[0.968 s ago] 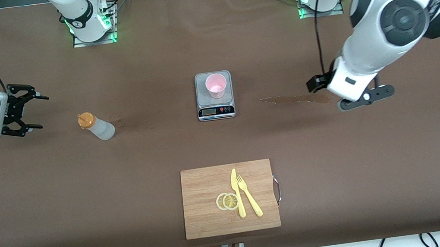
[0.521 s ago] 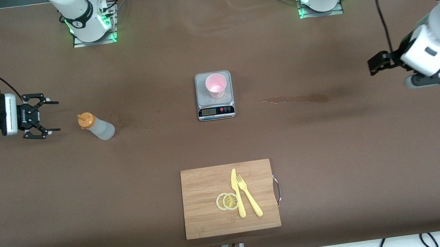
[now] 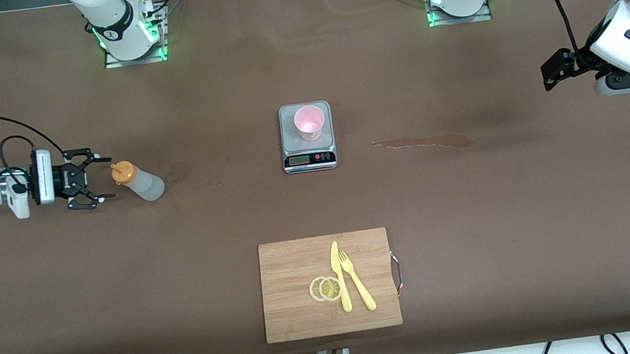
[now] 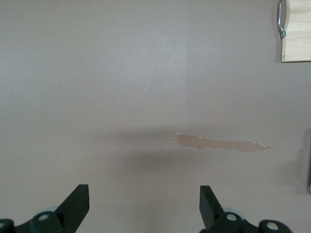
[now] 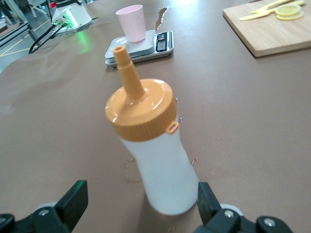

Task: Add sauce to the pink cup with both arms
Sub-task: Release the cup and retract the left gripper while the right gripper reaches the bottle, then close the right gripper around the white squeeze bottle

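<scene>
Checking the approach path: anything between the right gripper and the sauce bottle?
Nothing. In the right wrist view the open right gripper faces the sauce bottle directly, only bare table in between.

Brown counter (image 3: 57, 290) with a darker brown stain (image 3: 422, 142); translucent whitish sauce (image 3: 137, 181) with an orange cap; pale pink cup (image 3: 309, 122) on a silver-grey scale (image 3: 311, 161) with a black panel and red buttons. Light wooden board (image 3: 291, 268) with plain grain, bearing a yellow knife (image 3: 339, 276), yellow fork (image 3: 357, 280) and yellow lemon slices (image 3: 325, 288). Arms white with black cables; left hand (image 3: 553, 77) and right hand (image 3: 94, 185) black, bases lit green.
</scene>
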You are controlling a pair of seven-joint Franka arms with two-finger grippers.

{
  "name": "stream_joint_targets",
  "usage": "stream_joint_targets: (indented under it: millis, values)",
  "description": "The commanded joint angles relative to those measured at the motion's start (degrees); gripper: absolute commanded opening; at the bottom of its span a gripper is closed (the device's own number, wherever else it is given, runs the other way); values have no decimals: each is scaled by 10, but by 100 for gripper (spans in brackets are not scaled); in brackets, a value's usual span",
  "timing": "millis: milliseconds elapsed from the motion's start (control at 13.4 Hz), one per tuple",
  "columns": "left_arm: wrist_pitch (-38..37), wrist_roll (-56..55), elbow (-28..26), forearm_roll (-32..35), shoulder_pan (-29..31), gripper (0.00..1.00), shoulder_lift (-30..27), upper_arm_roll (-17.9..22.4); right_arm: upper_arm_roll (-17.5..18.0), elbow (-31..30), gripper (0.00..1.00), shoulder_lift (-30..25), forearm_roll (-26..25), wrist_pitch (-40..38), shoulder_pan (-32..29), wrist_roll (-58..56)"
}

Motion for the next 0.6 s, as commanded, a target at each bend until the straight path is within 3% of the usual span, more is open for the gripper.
stream_joint_targets:
  millis: [0,372,521]
  values:
    - [-14,14,-1,12,-3,100,-6,-1,7,36,100,33,16,0,6,-38]
    - [-30,18,11,11,-2,100,5,-2,17,47,100,57,18,10,17,-69]
    - [-25,18,14,12,-8,100,13,-3,21,46,100,64,41,15,19,-69]
